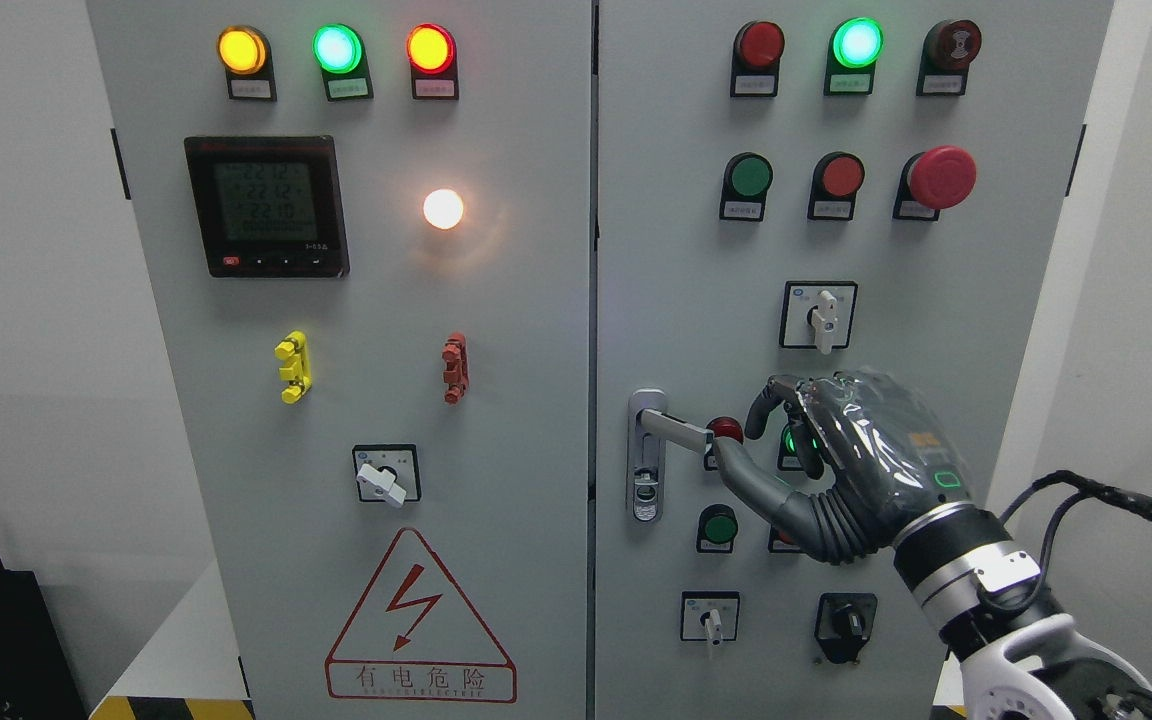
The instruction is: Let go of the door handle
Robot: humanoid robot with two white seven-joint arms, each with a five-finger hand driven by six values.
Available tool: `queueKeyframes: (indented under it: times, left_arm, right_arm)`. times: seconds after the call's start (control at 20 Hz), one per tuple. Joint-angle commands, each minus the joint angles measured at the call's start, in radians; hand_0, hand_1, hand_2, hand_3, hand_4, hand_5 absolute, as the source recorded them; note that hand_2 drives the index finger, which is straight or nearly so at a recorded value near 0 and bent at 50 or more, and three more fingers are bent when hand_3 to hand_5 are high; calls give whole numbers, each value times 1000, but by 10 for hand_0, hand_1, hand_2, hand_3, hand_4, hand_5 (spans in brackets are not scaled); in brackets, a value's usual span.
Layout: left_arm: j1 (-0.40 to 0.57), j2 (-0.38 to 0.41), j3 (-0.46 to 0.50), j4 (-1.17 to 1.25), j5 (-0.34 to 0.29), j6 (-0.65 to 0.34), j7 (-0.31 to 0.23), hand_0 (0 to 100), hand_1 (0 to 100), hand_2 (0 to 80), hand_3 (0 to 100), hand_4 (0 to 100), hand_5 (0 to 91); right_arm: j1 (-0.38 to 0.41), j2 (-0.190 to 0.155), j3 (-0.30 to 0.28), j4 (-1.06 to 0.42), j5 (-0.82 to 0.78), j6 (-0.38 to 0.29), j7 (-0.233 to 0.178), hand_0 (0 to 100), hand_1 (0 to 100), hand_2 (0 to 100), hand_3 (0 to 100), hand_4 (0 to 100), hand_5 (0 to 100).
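The silver door handle (674, 427) sits on the left edge of the cabinet's right door (686, 250), its lever sticking out to the right from a backplate with a keyhole. My right hand (748, 432), dark and wrapped in clear film, hovers just right of the lever's tip. Its thumb (736, 470) reaches toward the lever's end from below, and the other fingers (774, 400) are loosely bent beyond the tip. Nothing lies inside the hand, and no gap shows between its thumb tip and the lever. My left arm is out of view.
The right door carries buttons, lamps, a red emergency stop (941, 177) and rotary switches (821, 318) around the hand. A red button (726, 428) sits right behind the thumb. The left door (386, 300) has a meter, lit lamps and a warning triangle. A white wall stands to the right.
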Motion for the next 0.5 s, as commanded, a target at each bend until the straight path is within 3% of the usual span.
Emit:
queueKeyframes:
  times: [0.0, 0.3, 0.45]
  left_arm:
    - [-3, 0, 2, 9, 0, 0, 0, 120, 389, 0, 0, 0, 0]
    - [-3, 0, 2, 9, 0, 0, 0, 120, 389, 0, 0, 0, 0]
    - [-3, 0, 2, 9, 0, 0, 0, 120, 389, 0, 0, 0, 0]
  right_arm:
    - [-23, 11, 0, 1, -38, 27, -3, 406, 225, 513, 1000, 1000, 1000]
    - [-40, 11, 0, 1, -55, 28, -6, 406, 225, 502, 1000, 1000, 1000]
    - [-42, 31, 2, 1, -55, 28, -6, 406, 226, 501, 1000, 1000, 1000]
